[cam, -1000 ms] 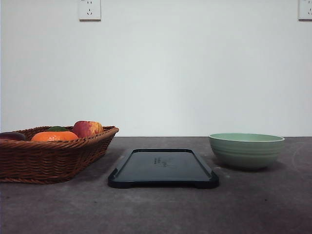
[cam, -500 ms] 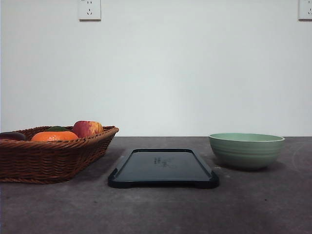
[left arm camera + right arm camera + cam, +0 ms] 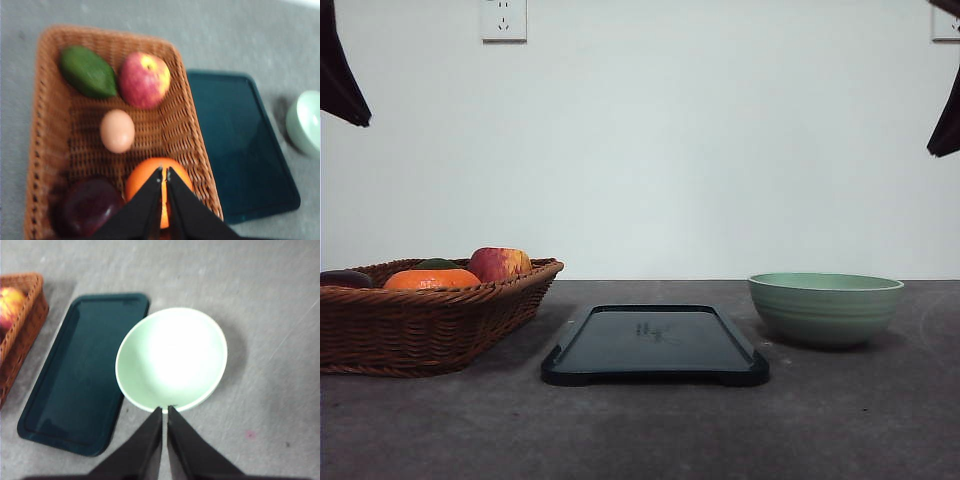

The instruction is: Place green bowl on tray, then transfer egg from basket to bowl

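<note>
Two grippers closed, empty. You open right gripper [image 3: 165,411] wide, grip green bowl [image 3: 171,358] rim at frame centre, carry onto tray [image 3: 75,375], lower left.

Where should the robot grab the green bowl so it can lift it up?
Probably by the rim. The green bowl stands upright and open on the table, right of the tray, too wide to pinch whole. The right gripper, shut now, is still up in the air short of the bowl, so it could open, move over the edge and come down, one finger inside the thin wall, one outside.
</note>
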